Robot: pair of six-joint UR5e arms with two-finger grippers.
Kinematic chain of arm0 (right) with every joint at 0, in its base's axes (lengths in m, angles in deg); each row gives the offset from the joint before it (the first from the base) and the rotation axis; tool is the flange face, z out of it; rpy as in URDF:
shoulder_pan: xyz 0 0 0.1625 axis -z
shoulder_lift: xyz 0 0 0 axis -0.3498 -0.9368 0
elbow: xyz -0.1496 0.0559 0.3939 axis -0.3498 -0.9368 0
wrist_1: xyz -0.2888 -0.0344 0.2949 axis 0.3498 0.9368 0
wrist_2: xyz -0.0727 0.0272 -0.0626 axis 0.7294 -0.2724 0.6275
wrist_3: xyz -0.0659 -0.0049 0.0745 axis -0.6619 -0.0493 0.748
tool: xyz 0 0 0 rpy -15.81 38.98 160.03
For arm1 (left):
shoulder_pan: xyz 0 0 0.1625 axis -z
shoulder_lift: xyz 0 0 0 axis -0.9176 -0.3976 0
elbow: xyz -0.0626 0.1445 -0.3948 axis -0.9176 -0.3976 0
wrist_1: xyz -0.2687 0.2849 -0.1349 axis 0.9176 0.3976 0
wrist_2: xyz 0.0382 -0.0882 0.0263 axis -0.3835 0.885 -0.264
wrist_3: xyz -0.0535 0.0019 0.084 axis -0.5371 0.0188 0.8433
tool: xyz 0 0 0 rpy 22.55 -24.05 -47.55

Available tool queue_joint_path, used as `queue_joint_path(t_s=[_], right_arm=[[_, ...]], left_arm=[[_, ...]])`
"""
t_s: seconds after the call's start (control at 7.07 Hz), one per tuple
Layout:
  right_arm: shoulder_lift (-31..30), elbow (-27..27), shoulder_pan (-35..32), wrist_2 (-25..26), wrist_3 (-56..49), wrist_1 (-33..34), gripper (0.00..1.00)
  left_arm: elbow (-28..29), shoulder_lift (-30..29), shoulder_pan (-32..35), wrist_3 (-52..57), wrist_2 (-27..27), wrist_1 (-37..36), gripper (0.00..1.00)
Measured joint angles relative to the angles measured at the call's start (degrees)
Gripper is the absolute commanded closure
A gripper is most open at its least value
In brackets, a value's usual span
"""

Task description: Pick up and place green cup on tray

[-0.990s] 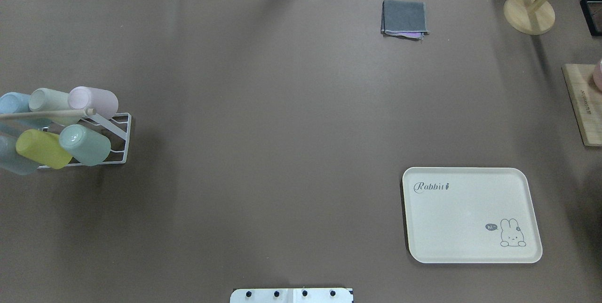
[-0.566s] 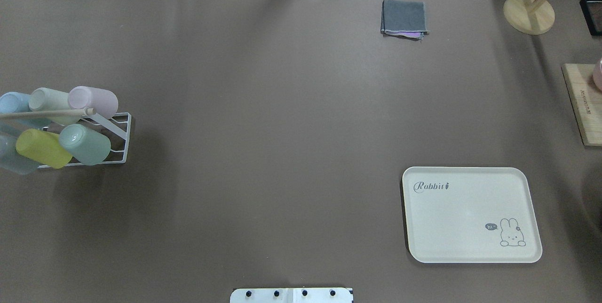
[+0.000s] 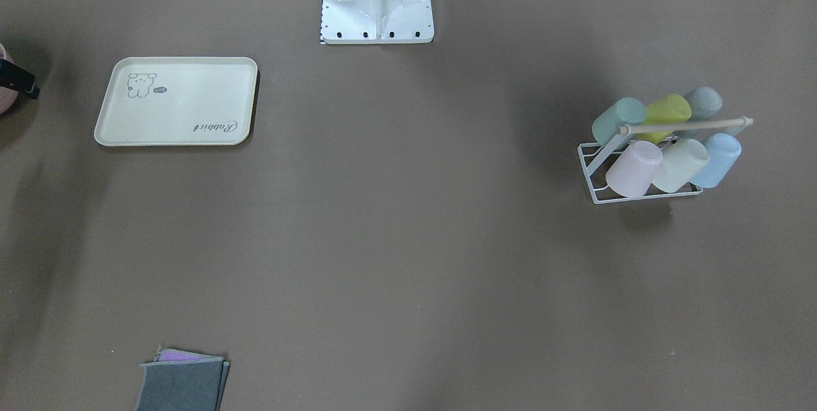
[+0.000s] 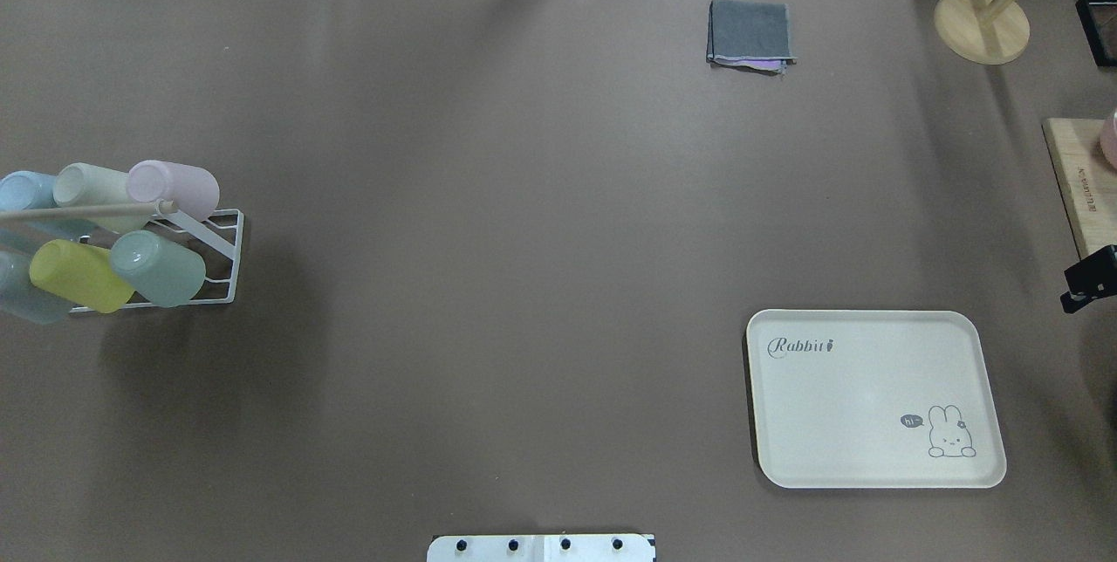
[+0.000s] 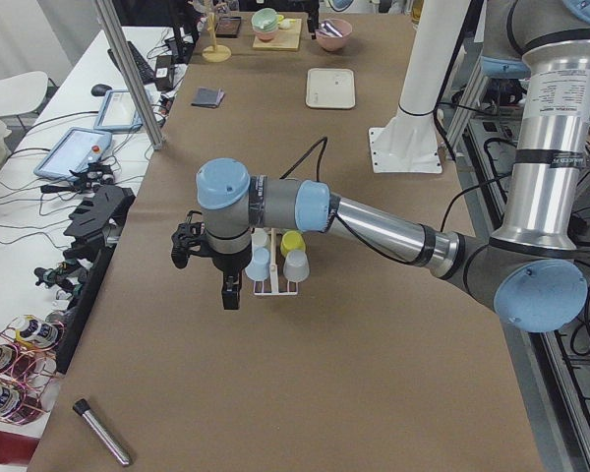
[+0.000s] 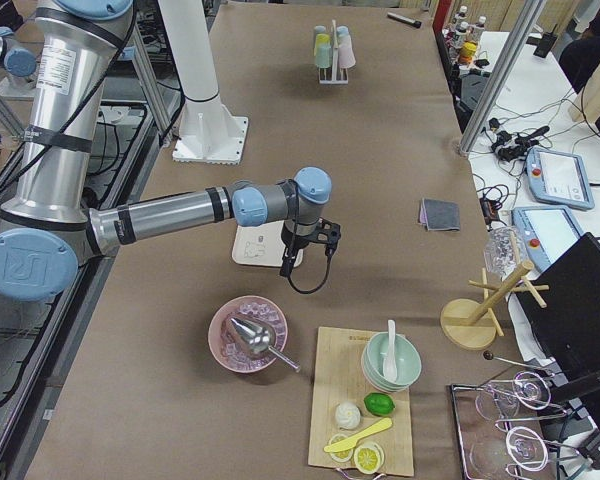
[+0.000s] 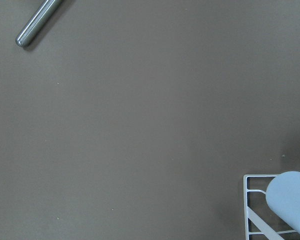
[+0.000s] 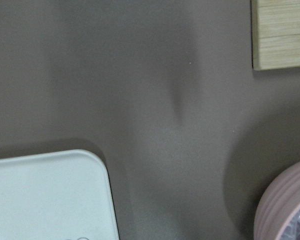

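The green cup [image 4: 158, 268] is a pale mint tumbler lying tilted on a white wire rack [image 4: 220, 258] at the table's left, among several pastel cups; it also shows in the front view [image 3: 618, 120]. The cream tray [image 4: 873, 370] lies bare at the front right, also seen from the front [image 3: 175, 111]. My left gripper [image 5: 229, 293] hangs over the table just past the rack's outer end; I cannot tell its state. My right gripper [image 6: 286, 262] is over the table beside the tray's outer edge. Only a black part of it [image 4: 1085, 280] shows overhead, state unclear.
A yellow-green cup [image 4: 80, 276] lies right beside the green cup. A folded grey cloth [image 4: 750, 34] lies at the far side. A wooden stand [image 4: 981, 24], a wooden board [image 4: 1079, 191] and a pink bowl [image 6: 248, 335] stand at the right end. A metal tube [image 5: 103, 433] lies left.
A black part of my right gripper has come into the overhead view at the right edge, near the wooden board. The cups, rack and tray have not moved.
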Motion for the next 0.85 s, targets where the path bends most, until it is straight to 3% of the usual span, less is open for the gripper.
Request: queue_joint_path(t_s=[0.85], right_arm=[[-6.3, -0.1, 10.6, 4.6, 0.6, -14.2, 0.01]], left_arm=[[-14.3, 2.6, -12.8, -20.0, 1.4, -0.1, 0.02]])
